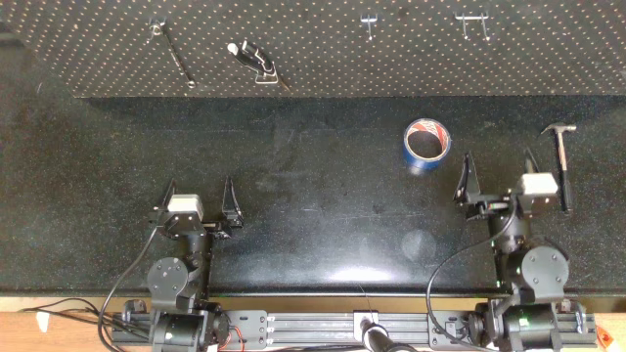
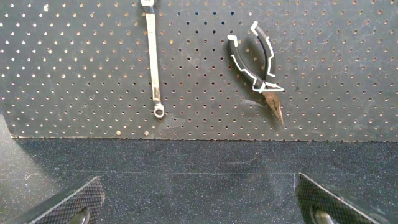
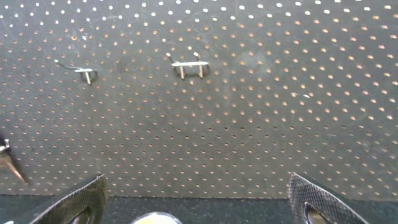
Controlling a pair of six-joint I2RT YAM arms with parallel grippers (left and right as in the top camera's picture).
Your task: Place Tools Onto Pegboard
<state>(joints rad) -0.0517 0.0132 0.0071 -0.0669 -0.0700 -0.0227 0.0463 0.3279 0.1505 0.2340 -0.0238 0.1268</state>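
Black worktop point(image 1: 313, 186); left gripper point(image 1: 200, 186), right gripper point(image 1: 498, 159) agape.

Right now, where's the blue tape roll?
Top view: the blue tape roll lies right of centre on the black table, just left of the right gripper.

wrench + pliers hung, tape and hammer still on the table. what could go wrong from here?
1. The hammer lies right beside the open right end effector; turning toward it could knock it away.
2. The double hook is narrow, so the hammer's head could miss a prong and drop.
3. The tape roll must thread onto the thin single hook; a miss may shove it into the pegboard.
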